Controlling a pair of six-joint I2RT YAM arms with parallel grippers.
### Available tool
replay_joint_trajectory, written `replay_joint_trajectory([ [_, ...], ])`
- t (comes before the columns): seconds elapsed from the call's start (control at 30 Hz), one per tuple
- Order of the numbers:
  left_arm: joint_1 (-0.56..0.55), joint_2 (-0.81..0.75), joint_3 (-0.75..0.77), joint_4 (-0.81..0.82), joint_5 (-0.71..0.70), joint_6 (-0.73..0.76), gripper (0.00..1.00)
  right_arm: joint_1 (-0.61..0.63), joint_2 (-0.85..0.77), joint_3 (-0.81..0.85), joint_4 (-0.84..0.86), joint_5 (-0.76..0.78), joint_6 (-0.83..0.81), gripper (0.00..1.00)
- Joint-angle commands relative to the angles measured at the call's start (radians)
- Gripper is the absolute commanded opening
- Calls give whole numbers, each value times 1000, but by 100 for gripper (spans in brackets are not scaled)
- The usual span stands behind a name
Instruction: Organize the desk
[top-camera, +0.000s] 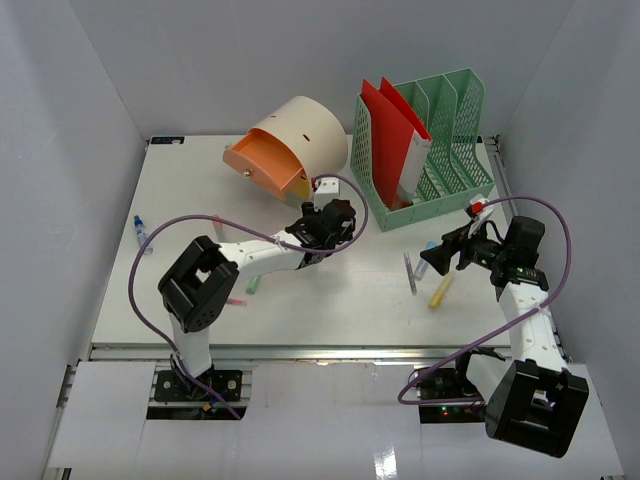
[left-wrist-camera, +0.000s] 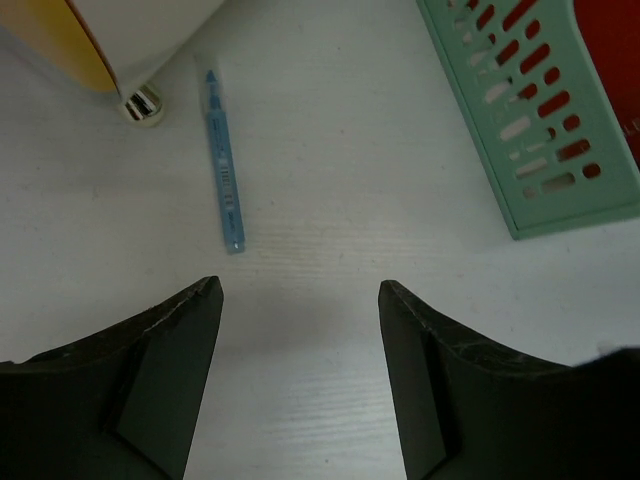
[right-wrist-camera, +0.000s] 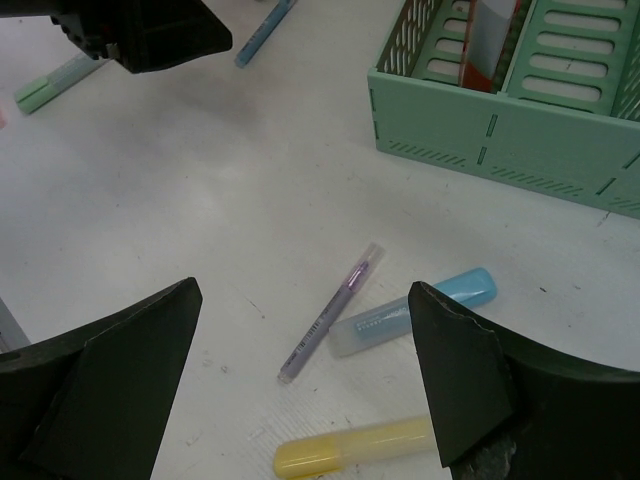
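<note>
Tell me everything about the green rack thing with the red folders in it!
The green rack is a mint-coloured file holder that looks like plastic. It has slotted walls, and upright dividers split it into several compartments. It stands upright on the white desk, at the far right side. Two red folders stand at its left end, and a white flat item with a red top leans in the next compartment. The remaining compartments look empty.
</note>
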Motion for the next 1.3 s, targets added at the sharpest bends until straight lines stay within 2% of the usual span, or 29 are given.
replay_joint_trajectory([
  [0.0,33,74,83,28,-57,-27,74,-4,-16,0,34,-21,14,90],
  [0.3,63,168,133,14,-59,-34,70,-5,-16,1,37,-30,17,90],
  [0.47,66,214,150,13,-67,-41,63,-5,-12,1,35,-34,17,90],
  [0.83,82,255,158,-9,-87,-49,59,-5,-11,1,35,-36,19,90],
  [0.9,85,252,151,-9,-77,-47,54,-5,-13,1,36,-38,20,90],
  [1.0,87,254,151,-7,-58,-42,38,-5,-13,3,34,-40,20,90],
  [1.1,88,260,148,-9,-38,-41,27,-5,-13,4,29,-49,20,90],
  [1.27,86,245,112,-6,-6,-48,23,-7,-22,5,31,-54,19,90],
])
